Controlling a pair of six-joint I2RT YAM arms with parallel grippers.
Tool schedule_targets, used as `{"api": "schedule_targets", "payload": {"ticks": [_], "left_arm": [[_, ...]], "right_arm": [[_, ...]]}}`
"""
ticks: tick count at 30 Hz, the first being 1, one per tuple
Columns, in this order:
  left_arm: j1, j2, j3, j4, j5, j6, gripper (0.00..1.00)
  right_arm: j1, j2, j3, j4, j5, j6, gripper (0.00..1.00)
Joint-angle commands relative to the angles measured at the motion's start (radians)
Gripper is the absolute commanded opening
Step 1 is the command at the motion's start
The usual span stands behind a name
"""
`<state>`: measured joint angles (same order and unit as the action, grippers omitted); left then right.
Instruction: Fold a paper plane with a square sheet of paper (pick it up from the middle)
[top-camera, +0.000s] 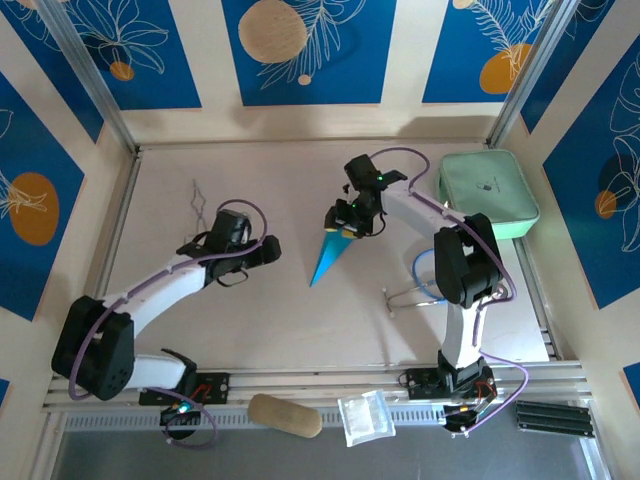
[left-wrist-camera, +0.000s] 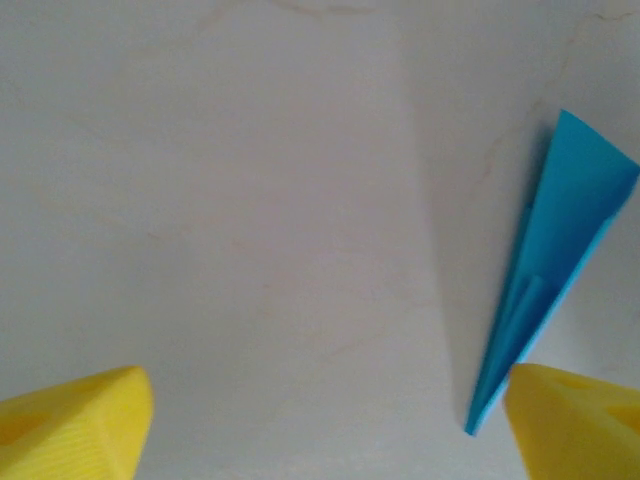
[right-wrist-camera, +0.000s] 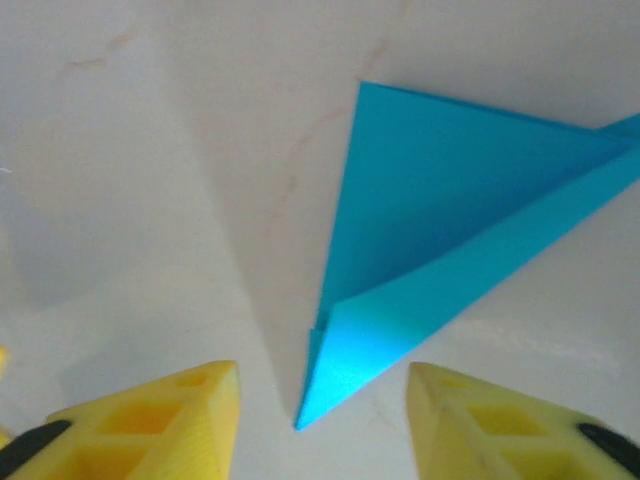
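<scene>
**Plane on the surface, both tools spread**

We're looking down from the top camera, and there's the paper plane (top-camera: 328, 258), a narrow teal-blue dart lying flat just right of the middle of the frame. Its sharp tip points toward the lower left and its wide tail sits up and to the right. The right tool (top-camera: 345, 225) hangs right over that tail. From up here we can't tell whether it touches the paper. The left tool (top-camera: 270, 250) sits to the left of the plane, nose aimed at it, with bare surface (top-camera: 290, 330) between them.

In the right wrist view, the right tool (right-wrist-camera: 322, 385) has its yellow fingers (right-wrist-camera: 170, 415) apart in the bottom corners. A corner of the plane (right-wrist-camera: 450, 240) lies between them, gripped by neither, and a crease runs out to the right edge.

In the left wrist view, the left tool (left-wrist-camera: 325, 400) is spread wide, one yellow finger (left-wrist-camera: 80, 425) in each bottom corner. The plane (left-wrist-camera: 555, 260) slants down the right side of the frame, its tip just beside the lower-right finger. We can't say whether they touch.

A mint-green pouch (top-camera: 487, 192) rests at the upper right. A clear plastic bag (top-camera: 365, 416) lies at the bottom edge.
</scene>
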<state>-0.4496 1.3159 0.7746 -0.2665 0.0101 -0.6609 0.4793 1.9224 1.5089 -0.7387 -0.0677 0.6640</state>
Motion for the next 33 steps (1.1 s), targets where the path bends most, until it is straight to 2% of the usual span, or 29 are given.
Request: {"api": "schedule_targets", "payload": {"ticks": [1, 8, 16, 23, 33], "left_arm": [[0.038, -0.036, -0.025, -0.039, -0.102, 0.036, 1.0], [0.104, -0.095, -0.088, 0.001, -0.096, 0.025, 0.99], [0.139, -0.125, -0.13, 0.028, -0.066, 0.026, 0.99], [0.143, -0.117, -0.149, 0.051, -0.026, 0.024, 0.99], [0.144, -0.108, -0.156, 0.066, -0.013, 0.023, 0.99]], "right_arm": [[0.043, -0.015, -0.014, -0.074, 0.16, 0.094, 0.54], [0.112, 0.056, 0.079, -0.158, 0.312, 0.201, 0.64], [0.167, 0.161, 0.219, -0.249, 0.418, 0.253, 0.68], [0.183, 0.229, 0.275, -0.308, 0.453, 0.293, 0.68], [0.209, 0.29, 0.298, -0.381, 0.51, 0.373, 0.57]]}}
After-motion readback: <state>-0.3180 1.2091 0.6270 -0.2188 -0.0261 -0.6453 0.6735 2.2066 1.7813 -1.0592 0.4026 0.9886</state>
